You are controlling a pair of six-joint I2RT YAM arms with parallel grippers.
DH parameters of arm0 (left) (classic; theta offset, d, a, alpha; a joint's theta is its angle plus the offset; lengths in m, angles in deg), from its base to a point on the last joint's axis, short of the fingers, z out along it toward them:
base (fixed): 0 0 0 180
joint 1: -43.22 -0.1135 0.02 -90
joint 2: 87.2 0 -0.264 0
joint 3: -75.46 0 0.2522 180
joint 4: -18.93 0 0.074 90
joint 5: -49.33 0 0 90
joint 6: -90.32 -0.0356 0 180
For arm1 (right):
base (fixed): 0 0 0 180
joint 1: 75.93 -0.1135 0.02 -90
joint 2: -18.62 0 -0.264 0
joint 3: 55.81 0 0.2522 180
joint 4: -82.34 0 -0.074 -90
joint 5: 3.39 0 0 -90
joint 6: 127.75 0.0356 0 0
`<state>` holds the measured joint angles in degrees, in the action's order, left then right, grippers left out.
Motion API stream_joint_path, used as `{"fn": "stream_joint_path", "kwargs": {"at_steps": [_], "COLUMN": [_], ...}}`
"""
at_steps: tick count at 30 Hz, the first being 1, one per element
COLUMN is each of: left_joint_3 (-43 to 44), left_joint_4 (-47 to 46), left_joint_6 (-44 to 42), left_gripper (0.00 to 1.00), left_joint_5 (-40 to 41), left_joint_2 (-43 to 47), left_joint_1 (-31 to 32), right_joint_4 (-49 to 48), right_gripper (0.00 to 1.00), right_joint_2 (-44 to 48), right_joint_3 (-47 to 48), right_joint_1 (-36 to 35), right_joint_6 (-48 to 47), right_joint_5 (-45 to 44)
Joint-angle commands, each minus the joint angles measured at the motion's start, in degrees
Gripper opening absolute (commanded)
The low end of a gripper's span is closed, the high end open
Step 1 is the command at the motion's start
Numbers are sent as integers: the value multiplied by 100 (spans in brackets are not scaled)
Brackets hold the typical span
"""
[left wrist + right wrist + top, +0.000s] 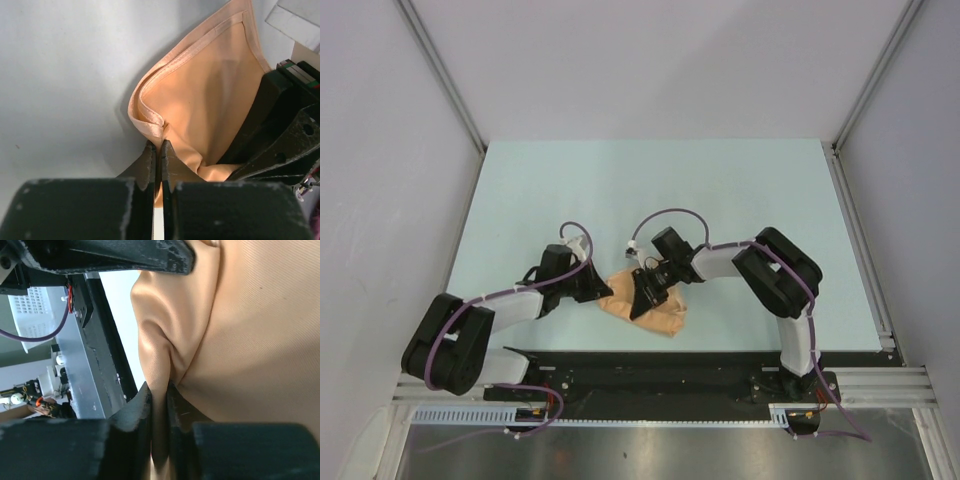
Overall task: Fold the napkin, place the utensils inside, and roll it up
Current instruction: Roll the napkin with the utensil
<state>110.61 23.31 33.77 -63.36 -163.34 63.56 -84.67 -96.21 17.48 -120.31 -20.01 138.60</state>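
The peach-orange napkin (660, 315) lies bunched on the pale table near the front edge, between my two grippers. My left gripper (603, 291) is at its left side. In the left wrist view the left gripper (157, 145) is shut on the napkin (215, 90) at a hemmed edge. My right gripper (642, 300) is over the middle of the cloth. In the right wrist view the right gripper (159, 387) is shut on a raised fold of the napkin (250, 340). The utensils are out of view.
The black base rail (650, 365) runs just in front of the napkin at the table's near edge. Pale green table (650, 190) stretches beyond it, bounded by white walls and metal posts. The right arm's black body (285, 125) sits close beside the left gripper.
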Motion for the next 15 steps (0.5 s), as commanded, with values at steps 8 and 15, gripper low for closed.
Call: {"fn": "stream_joint_path", "kwargs": {"at_steps": [8,15], "left_joint_3": [146,418], "left_joint_4": [481,587], "left_joint_6": [47,-32], "left_gripper": [0,0], "left_joint_5": [2,-50], "left_joint_2": [12,-252], "left_joint_1": [102,-12], "right_joint_4": [1992,1828], "right_gripper": [56,66], "right_joint_2": [1521,2674], "right_joint_3": [586,34], "right_joint_1": [624,-849], "right_joint_6": [-1068,-1632], "right_joint_5": [-1286,-4165]}}
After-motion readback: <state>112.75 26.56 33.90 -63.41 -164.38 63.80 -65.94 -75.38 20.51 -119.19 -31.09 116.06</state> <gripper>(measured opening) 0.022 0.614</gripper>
